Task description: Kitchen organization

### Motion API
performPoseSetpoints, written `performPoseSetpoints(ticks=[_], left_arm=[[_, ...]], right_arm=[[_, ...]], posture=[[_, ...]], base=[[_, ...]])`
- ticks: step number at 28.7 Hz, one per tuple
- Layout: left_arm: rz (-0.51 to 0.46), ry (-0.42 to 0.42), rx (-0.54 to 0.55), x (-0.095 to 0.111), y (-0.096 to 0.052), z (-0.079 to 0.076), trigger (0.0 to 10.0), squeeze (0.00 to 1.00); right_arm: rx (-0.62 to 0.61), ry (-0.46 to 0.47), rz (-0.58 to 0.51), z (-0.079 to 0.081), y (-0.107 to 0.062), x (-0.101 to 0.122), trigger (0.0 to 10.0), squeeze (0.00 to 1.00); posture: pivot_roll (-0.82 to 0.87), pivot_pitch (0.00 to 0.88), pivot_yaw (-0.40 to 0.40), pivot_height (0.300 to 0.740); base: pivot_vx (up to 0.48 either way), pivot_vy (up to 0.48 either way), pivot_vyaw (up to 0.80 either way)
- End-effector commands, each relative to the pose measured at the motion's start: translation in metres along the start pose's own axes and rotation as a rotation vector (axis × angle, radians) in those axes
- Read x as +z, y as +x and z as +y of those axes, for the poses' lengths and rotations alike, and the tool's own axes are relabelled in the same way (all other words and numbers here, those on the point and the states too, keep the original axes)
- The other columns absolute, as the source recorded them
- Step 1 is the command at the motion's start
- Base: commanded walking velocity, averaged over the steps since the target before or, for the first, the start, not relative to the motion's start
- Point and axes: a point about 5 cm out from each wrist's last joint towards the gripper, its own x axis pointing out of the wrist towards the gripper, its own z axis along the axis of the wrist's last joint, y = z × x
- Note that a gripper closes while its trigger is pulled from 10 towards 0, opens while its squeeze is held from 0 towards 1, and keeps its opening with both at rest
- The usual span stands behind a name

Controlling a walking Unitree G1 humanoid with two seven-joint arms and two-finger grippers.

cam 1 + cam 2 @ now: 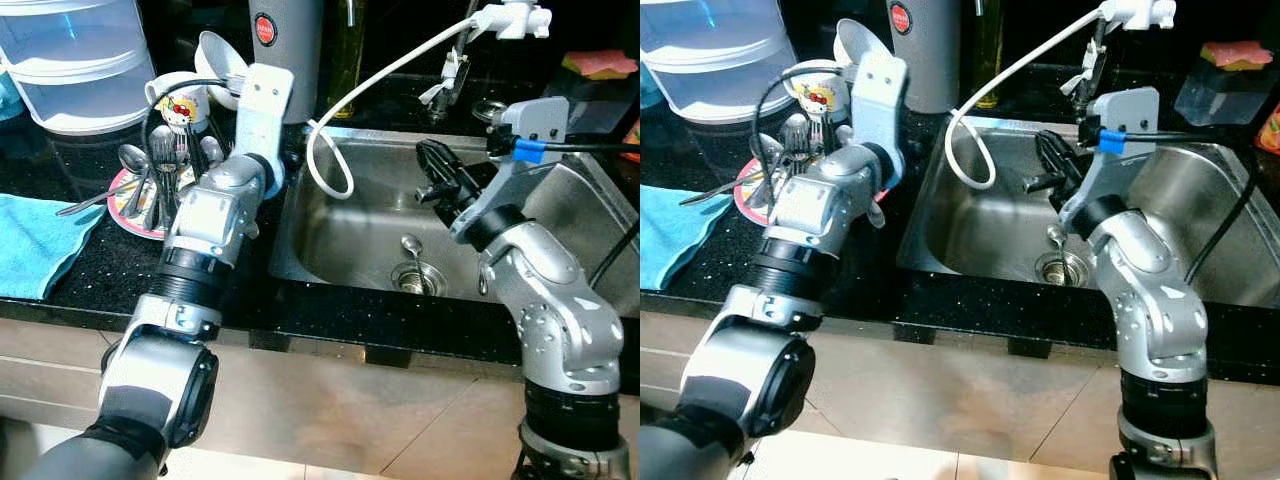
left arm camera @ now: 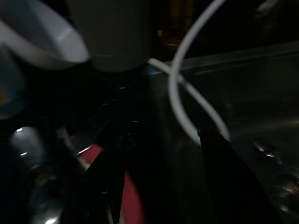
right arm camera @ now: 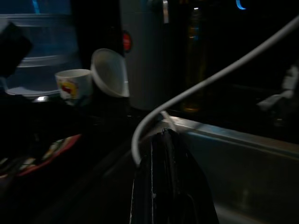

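Hovering over the steel sink (image 1: 340, 235) with the right gripper (image 1: 437, 170), fingers pressed together. Reaching the left gripper (image 2: 163, 182), fingers spread, toward spoons (image 1: 150, 170) standing on the red-rimmed plate (image 1: 125, 212) left of the sink.

A black speckled countertop (image 1: 90, 290) holds a steel sink (image 1: 350, 235). Left of the sink, a red-rimmed plate (image 1: 130, 212) lies on the counter. Farther left of the sink lies a folded blue towel (image 1: 35, 245). Behind the plate, away from the sink, stands a clear plastic container (image 1: 75, 65).
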Motion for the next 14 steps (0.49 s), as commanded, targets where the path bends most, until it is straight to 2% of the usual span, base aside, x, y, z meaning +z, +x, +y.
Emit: performPoseSetpoints(ticks=[1,5,9,11,14], left_arm=[[0.007,0.005,0.034,0.001,-0.002,0.007,10.0,0.0],[0.021,0.002,0.099,0.002,-0.001,0.019,10.0,0.0],[0.069,-0.041,0.235,-0.004,-0.001,0.044,10.0,0.0],[0.072,-0.045,0.26,-0.004,-0.001,0.049,10.0,0.0],[0.086,-0.048,0.364,-0.007,-0.004,0.071,10.0,0.0]], right_arm=[[0.023,-0.003,-0.025,0.005,0.001,0.004,10.0,0.0],[0.024,0.002,-0.03,0.007,0.002,0.004,10.0,0.0],[0.02,0.004,-0.025,0.007,0.002,0.002,10.0,0.0],[0.019,0.004,-0.025,0.007,0.002,0.002,10.0,0.0],[0.017,0.002,-0.025,0.005,0.001,0.002,10.0,0.0]], posture=[[0.04,0.087,0.038,0.74],[0.04,0.088,0.04,0.74],[0.04,0.086,0.04,0.74],[0.04,0.086,0.04,0.74],[0.04,0.083,0.04,0.74]], base=[[0.0,0.0,0.0],[0.0,0.0,0.0],[0.0,0.0,0.0],[0.0,0.0,0.0],[0.0,0.0,0.0]])
